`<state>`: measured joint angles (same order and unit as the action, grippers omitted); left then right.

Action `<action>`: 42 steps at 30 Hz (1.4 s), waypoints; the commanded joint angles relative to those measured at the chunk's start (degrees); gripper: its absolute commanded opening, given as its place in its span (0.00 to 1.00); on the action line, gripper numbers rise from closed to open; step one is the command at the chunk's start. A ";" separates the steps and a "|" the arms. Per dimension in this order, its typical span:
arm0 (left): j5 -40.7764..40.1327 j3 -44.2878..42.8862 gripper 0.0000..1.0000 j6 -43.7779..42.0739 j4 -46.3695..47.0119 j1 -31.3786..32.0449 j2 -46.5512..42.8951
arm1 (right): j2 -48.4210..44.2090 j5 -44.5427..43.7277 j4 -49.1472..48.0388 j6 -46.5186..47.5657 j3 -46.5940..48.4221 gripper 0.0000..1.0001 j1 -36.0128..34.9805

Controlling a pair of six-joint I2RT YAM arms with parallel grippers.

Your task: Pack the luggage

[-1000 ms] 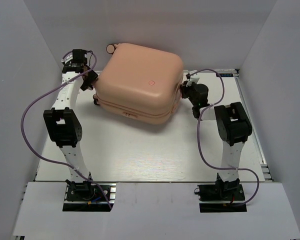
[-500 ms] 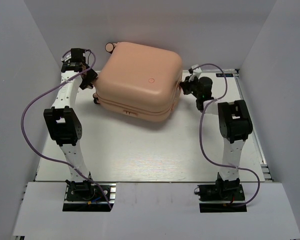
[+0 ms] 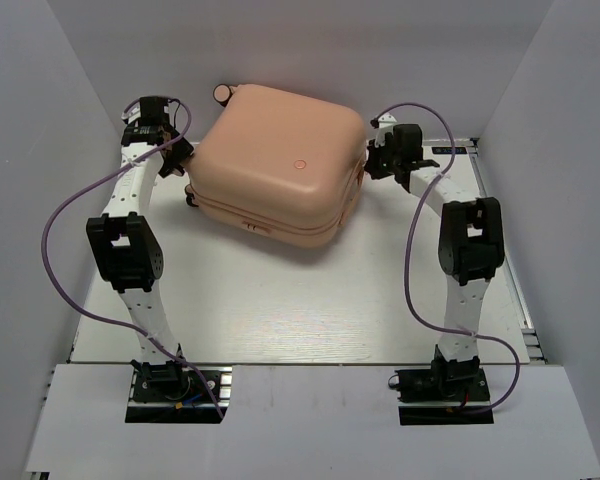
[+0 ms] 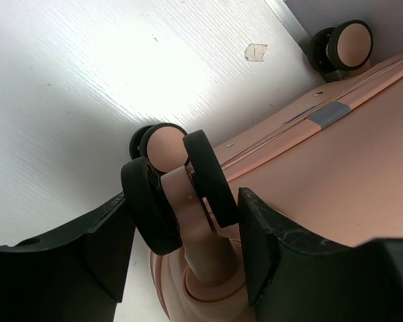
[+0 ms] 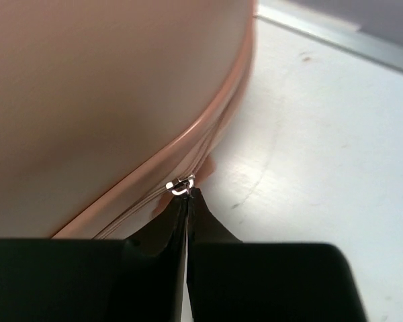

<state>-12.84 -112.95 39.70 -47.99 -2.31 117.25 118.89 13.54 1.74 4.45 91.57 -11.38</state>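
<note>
Luggage [image 3: 280, 165] is lying closed at the far middle of the bench [image 3: 280, 300]. Right pincer [image 5: 187, 201] is pinching the zipper pull [image 5: 181, 186]. Left pincer [image 4: 185, 201] is straddling a wheel [image 4: 211, 178], seemingly clamping it. Risk: tugging off the seam line could slip the pull free or skid the case.

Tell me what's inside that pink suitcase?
Nothing inside shows: the pale pink hard-shell suitcase lies shut on the white table. Only its smooth lid, a black wheel in the left gripper and the silver zip pull in the right gripper show.
</note>
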 commanded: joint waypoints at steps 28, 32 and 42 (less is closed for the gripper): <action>-7.82 -11.32 0.00 -27.74 -9.93 -0.87 19.15 | 13.57 47.85 -81.78 -28.67 -1.30 0.00 4.35; -3.78 -11.16 0.00 -30.56 -8.26 0.63 19.33 | 4.70 56.58 -90.23 -34.96 -16.44 0.00 1.81; 6.51 -12.38 0.00 -30.83 -5.01 6.43 19.68 | -22.20 44.92 -41.54 5.45 -40.40 0.00 -9.96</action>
<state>-17.32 -129.88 14.74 -35.75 -2.92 130.47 106.04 61.21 -47.24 -4.73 49.89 -13.63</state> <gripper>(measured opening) 0.592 0.008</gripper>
